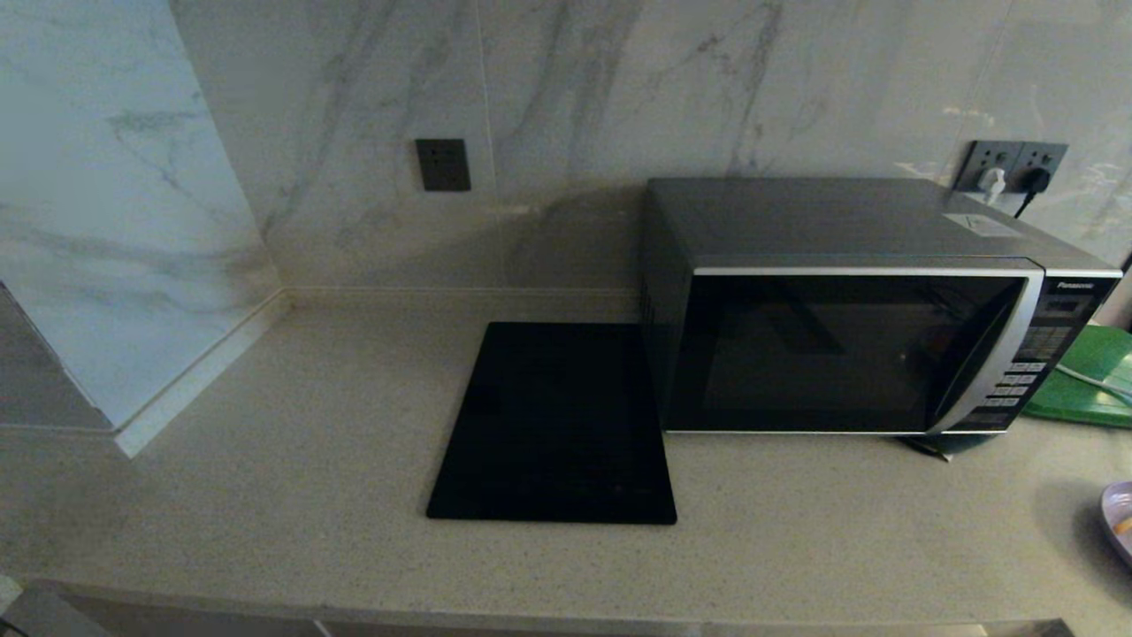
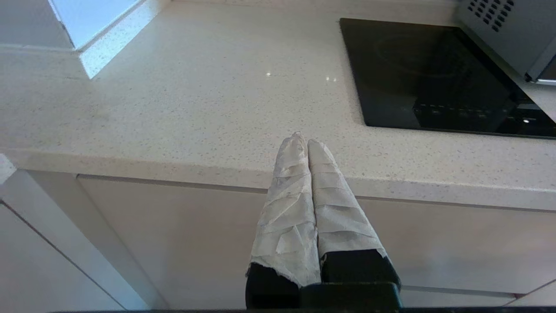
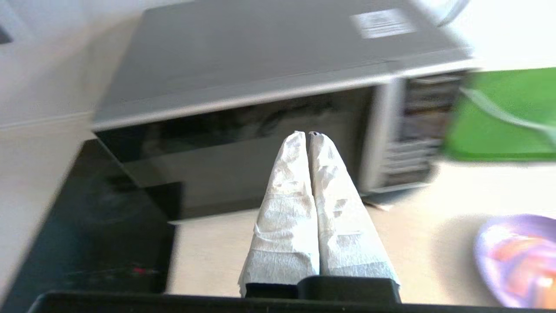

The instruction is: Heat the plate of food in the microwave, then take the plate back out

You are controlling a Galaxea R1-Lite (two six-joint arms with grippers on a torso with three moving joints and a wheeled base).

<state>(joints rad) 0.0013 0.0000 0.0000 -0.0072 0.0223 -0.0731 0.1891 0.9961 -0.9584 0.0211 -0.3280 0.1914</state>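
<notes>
The dark grey microwave [image 1: 849, 345] stands on the counter at the right with its black glass door closed; it also fills the right wrist view [image 3: 269, 100]. The lavender plate of food [image 1: 1119, 522] lies on the counter at the far right edge, cut off by the frame, and shows with orange pieces on it in the right wrist view [image 3: 521, 261]. My right gripper [image 3: 308, 134] is shut and empty, in the air in front of the microwave door, left of the plate. My left gripper [image 2: 302, 141] is shut and empty at the counter's front edge. Neither arm shows in the head view.
A flat black slab [image 1: 557, 425] lies on the counter just left of the microwave. A green board [image 1: 1088, 376] sits to the right of the microwave. Wall sockets with plugs [image 1: 1013, 172] are behind it. A marble side wall [image 1: 115, 248] bounds the counter at the left.
</notes>
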